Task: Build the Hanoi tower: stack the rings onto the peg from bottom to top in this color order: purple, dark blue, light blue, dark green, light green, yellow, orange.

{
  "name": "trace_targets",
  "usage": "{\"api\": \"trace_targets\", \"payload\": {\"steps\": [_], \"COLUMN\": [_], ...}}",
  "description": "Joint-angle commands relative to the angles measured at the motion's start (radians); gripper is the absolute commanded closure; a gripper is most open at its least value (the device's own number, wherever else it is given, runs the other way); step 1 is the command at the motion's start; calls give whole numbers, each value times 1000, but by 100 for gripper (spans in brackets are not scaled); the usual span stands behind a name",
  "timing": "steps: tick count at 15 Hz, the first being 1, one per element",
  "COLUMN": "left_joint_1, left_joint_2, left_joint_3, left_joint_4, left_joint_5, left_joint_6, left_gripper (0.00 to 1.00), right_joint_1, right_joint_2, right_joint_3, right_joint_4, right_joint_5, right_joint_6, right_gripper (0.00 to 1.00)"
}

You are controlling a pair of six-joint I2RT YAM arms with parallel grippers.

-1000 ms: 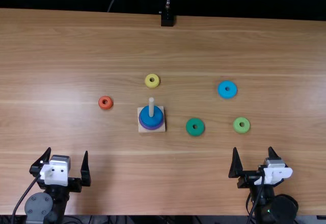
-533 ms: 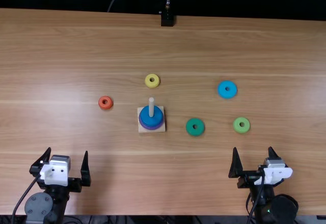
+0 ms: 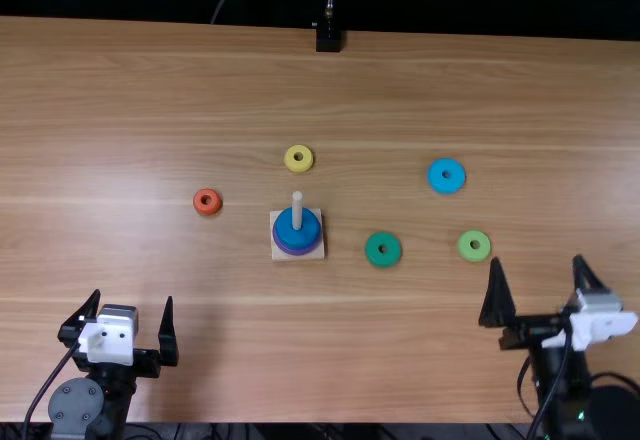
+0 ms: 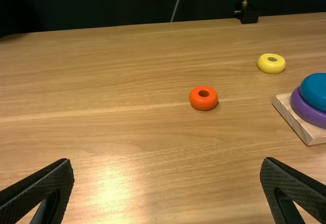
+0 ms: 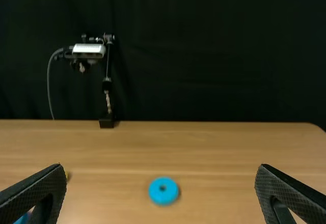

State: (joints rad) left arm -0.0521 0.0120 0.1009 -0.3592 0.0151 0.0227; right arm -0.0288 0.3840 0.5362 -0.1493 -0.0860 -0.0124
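- With twelve o'clock toward the far edge of the bench [image 3: 330, 90] and the wooden base [image 3: 320, 255] as hub, that edge lies well apart at twelve, the near edge closer at six;
- the left gripper [image 3: 134, 297] is spread wide at eight o'clock, by the near edge, with bench surface between it and every ring;
- the right gripper [image 3: 537, 260] is spread wide too, at three o'clock; its inner fingertip is high above the bench, well clear of the light green ring [image 3: 474, 246];
- on the base's peg [image 3: 297, 210] the dark blue ring [image 3: 283, 228] sits atop the purple ring [image 3: 297, 252];
- yellow ring [image 3: 299, 159] at twelve; light blue ring [image 3: 446, 176] at two; dark green ring [image 3: 383, 250] and, beyond it, the light green at three; orange ring [image 3: 207, 201] at ten; all five lie apart on the bench;
- since the earlier frame, the right gripper has risen higher above the bench; the left gripper and all rings match their earlier places.
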Motion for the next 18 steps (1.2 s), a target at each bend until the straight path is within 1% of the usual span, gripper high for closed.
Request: {"api": "trace_targets", "payload": {"steps": [1,5,7,8,12,13,17,18], "left_joint_1": [8,8,8,8,8,8,8,8], "left_joint_2": [-12,-12,-12,-12,-12,-12,-12,-12], "left_joint_3": [-101,-101,-101,-101,-101,-101,-101,-101], "left_joint_4": [-86,-86,-86,-86,-88,-86,-86,-86], "left_joint_5": [16,16,16,16,16,16,16,16], "left_joint_6": [9,9,9,9,9,9,9,9], "left_gripper": [0,0,0,0,0,0,0,0], "right_joint_1": [0,50,52,52,56,58,75,84], "right_joint_2": [181,665,954,1066,1394,1454,1599,1622], "right_joint_3": [96,324,467,538,795,840,920,927], "right_joint_4": [-12,-12,-17,-38,-273,-294,-297,-299], "right_joint_5": [-4,3,1,1,1,1,1,7], "right_joint_6": [12,9,9,12,22,22,20,20], "right_gripper": [0,0,0,0,0,0,0,0]}}
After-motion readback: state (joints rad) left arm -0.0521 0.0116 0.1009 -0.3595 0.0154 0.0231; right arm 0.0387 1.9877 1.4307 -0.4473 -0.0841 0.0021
